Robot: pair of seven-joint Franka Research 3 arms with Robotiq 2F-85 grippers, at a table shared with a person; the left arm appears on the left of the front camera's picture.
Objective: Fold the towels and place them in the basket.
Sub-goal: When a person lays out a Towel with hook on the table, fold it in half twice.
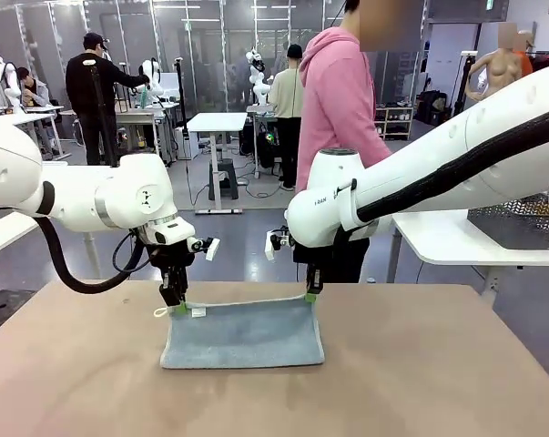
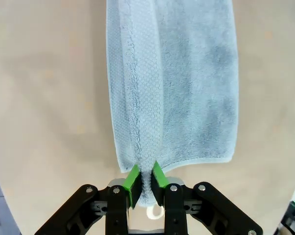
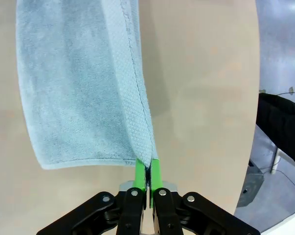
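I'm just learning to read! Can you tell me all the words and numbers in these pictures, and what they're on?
No text here is clear enough to quote.
Small dark print on the right arm: too small to read.
Round mark on the left arm: too blurred to read.
White tag on the towel: too small to read.

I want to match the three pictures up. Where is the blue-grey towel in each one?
Front view: the towel lies low in the middle, its far edge pinched by the left gripper and the right gripper.
Left wrist view: it runs from the top middle down to the left gripper at the bottom.
Right wrist view: it is in the upper left, narrowing down to the right gripper.
Shared landmark: the tan table under it.
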